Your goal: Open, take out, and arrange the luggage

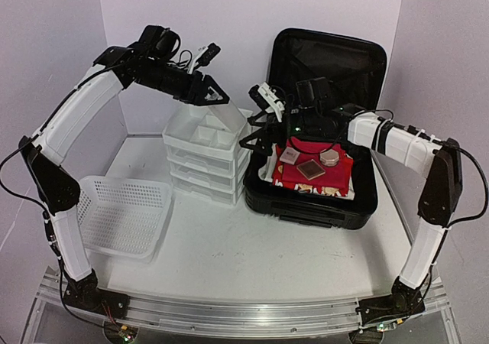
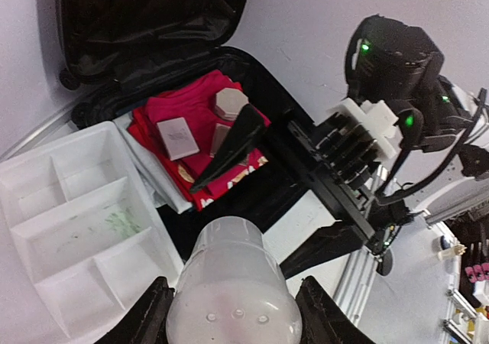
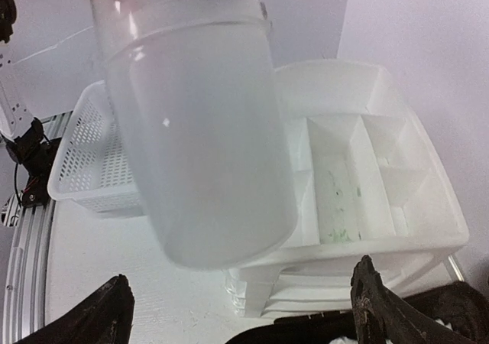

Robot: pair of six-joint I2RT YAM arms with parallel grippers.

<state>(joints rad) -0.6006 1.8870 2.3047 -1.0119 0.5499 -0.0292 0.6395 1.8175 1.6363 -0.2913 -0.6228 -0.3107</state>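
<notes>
1. White mesh basket (image 1: 122,214) sits at the near-left corner of the table (image 1: 214,260).
2. Black hard-shell luggage (image 1: 306,210) lies open on the right half of the table, just beside the white drawer unit (image 1: 202,160), which stands mid-table toward the far edge.
3. We judge the shell stiff, bulky and heavy for these arms. Its ribbed surface looks smooth enough to slip, so the rim of the lower shell seems the soundest place to take hold.
4. Inside lies a folded red cloth (image 1: 336,172), which we expect to be soft and light. The small boxes (image 1: 292,155) resting on it look easily tipped.
5. The right gripper (image 3: 238,306) hovers by the luggage's left rim, jaws spread wide and holding nothing.
6. Above the drawer unit, the left gripper (image 2: 233,317) is clamped on a translucent plastic container (image 2: 233,275), one finger on either side of its body.
7. The lid (image 1: 328,57) stands upright at the far edge.
8. Pale print on the red cloth is too small to read, and we find no brand on the shell.
</notes>
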